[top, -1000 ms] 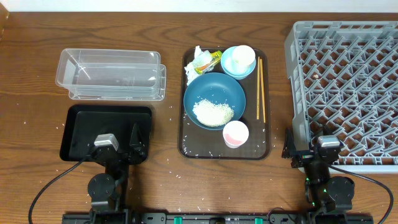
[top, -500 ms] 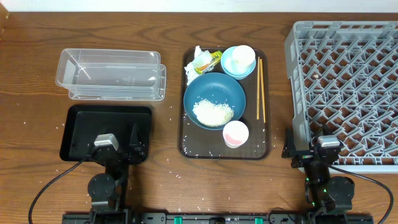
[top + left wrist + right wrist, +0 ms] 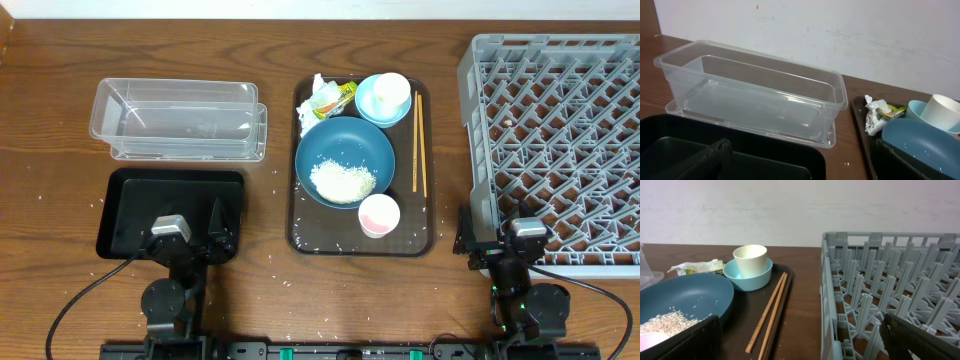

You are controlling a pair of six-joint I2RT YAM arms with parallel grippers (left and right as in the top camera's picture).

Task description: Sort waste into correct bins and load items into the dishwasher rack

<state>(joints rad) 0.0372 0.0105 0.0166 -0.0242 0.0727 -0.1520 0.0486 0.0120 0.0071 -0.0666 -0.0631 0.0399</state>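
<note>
With all jaws spread and empty, risks spilling rice (image 3: 342, 179) onto the worktop (image 3: 60, 60) if tilting the dark-blue bowl (image 3: 345, 140) at 12 o'clock.

Open bench (image 3: 340, 290) lies along the near side of the brown tray (image 3: 330, 243). Only narrow strips part that tray from the clear tub (image 3: 180, 120) and the grey rack (image 3: 550, 140), whose tall wall blocks the right. On the tray, the dark-blue bowl (image 3: 345, 150), white cup (image 3: 392, 90), pink cup (image 3: 379, 213) and chopsticks (image 3: 419, 140) crowd together; the gaps between them seem tight.
</note>
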